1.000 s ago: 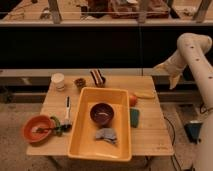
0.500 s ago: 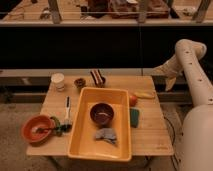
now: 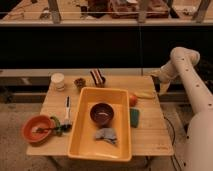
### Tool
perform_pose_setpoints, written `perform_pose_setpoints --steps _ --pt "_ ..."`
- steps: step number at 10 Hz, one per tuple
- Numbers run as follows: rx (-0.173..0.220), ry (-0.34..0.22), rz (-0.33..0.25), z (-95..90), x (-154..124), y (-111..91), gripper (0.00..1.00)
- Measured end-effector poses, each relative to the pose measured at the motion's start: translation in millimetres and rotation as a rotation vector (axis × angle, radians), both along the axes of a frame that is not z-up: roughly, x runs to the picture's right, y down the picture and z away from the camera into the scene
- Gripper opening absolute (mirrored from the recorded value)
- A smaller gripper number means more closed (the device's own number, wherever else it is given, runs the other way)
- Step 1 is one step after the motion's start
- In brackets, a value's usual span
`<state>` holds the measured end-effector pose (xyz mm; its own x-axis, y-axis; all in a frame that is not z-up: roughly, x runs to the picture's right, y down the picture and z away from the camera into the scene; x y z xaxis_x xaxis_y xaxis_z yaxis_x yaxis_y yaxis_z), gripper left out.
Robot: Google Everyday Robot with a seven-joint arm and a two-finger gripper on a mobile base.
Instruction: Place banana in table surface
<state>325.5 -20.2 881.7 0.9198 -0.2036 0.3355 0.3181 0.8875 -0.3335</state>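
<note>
While the white arm's gripper point(image 3: 163, 88) hovers just off the right edge of the light wooden plank worktop point(image 3: 150, 127), fingers apart and empty, the small pale-yellow curved banana point(image 3: 145, 94) lies on the worktop's far right corner, beside a round red fruit point(image 3: 132, 100) and a large yellow plastic tub point(image 3: 80, 137). A dark wall point(image 3: 75, 47) runs behind the worktop.

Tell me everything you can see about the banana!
The banana is small, pale yellow and slightly curved, with smooth-looking skin. It lies flat on the wooden table, near the far right corner, just right of the red fruit; I cannot tell if the two touch. The claw hangs open close by the banana's right end, at the table's edge, and is not holding it.
</note>
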Motion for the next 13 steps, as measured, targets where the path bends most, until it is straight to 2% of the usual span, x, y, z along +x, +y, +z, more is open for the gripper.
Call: perform_pose_setpoints --steps 2,4,9,13 --pt "0.006 0.008 0.037 11.1 -5 10 0.80" --pt "0.013 0.017 0.072 21.2 -14 9 0.80" --pt "0.015 0.061 0.189 54.7 -10 20 0.80" --pt "0.004 0.027 0.262 71.2 -14 20 0.80"
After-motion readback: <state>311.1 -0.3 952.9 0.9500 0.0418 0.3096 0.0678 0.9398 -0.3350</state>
